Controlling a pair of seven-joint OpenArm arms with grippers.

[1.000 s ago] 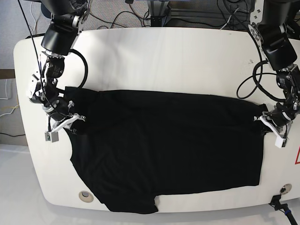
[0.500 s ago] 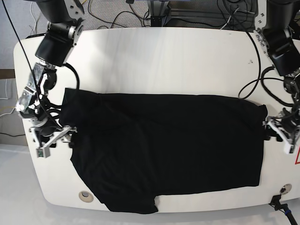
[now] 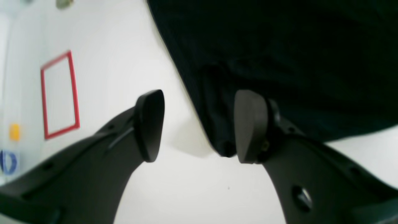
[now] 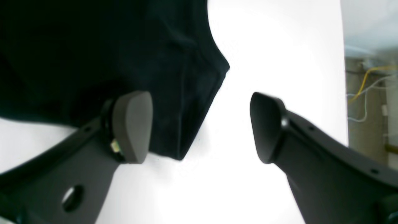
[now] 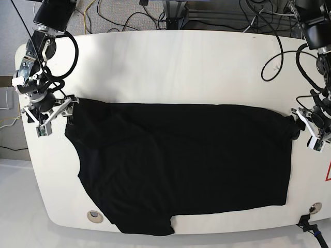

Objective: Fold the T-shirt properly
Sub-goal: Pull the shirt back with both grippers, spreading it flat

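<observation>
Plain black T-shirt (image 5: 196, 155), no print showing, on a glossy white counter (image 5: 181, 67). Dark grey pads on both claws. Red-outlined rectangle (image 3: 59, 95) on white, beside yellow and blue marks.

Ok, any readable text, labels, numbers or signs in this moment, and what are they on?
No readable text anywhere.
Red outlined rectangle on the table: no words inside.
Blue mark and orange patch beside it: too blurred to read.
T-shirt: plain black side up, no print showing.
</observation>
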